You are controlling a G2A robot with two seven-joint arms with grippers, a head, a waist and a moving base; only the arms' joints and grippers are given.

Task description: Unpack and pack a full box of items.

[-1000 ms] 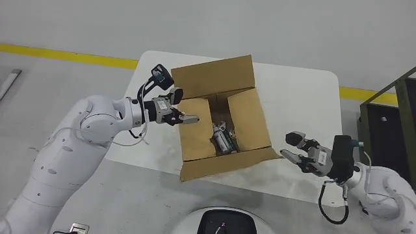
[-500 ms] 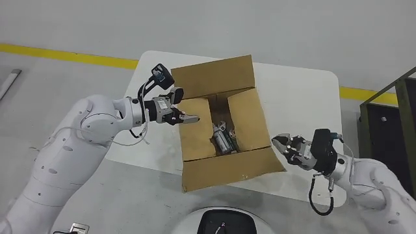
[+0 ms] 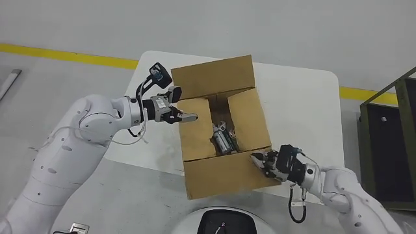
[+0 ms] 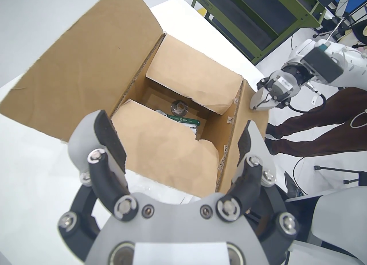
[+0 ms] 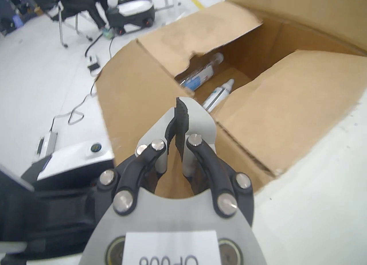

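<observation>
The cardboard box (image 3: 221, 78) sits mid-frame in the top view on the white table (image 3: 305, 97). Its far flap is laid back toward the upper edge and its two side flaps are tipped inward over the opening. Down in the gap between them lies the cargo: a clear bottle (image 5: 202, 73), a white tube (image 5: 219, 94), a green-handled wrench (image 4: 183, 119) and a round metal piece (image 4: 178, 107).

The left hand (image 4: 175, 131) is at the box's left side in the top view, its fingers spread wide with nothing between them. One pad hangs over the left side flap (image 3: 195, 133) and the other sits out by the box's far corner. Whether either pad actually touches cardboard cannot be told.

At the lower right of the top view, the right hand (image 3: 257, 161) is on the near flap (image 3: 221, 174). Its fingers (image 5: 197, 118) are drawn together to a thin slit and press on that flap's upper face, and the flap stands tilted up from the table.
</observation>
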